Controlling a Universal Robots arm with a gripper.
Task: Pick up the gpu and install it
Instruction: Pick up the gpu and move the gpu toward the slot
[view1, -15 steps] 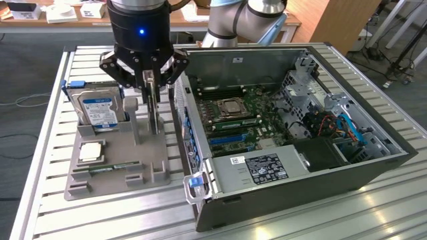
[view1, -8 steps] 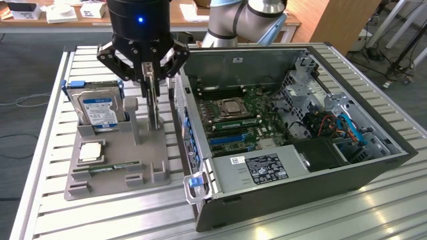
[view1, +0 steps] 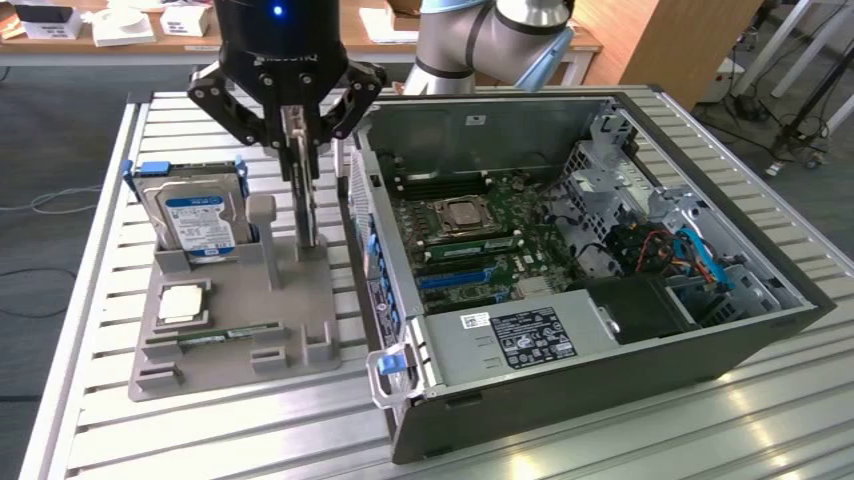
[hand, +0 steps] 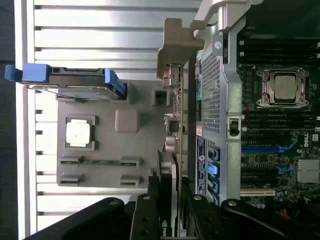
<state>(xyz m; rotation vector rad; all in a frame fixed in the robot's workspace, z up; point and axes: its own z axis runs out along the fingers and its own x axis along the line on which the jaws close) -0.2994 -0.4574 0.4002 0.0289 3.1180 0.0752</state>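
Observation:
The gpu is a thin dark card seen edge-on, standing upright over the slot of the grey parts holder, just beside the open computer case. My gripper comes straight down on the card's top edge, its black fingers shut on it. In the wrist view the gpu runs as a narrow strip with a pale bracket end, and my gripper clamps it between its fingers. Whether the card's lower edge still sits in the slot I cannot tell.
On the holder stand a silver hard drive with blue rails, a CPU and a green RAM stick. The case's motherboard with blue slots lies open at the exterior view's right. Everything rests on a slotted metal table.

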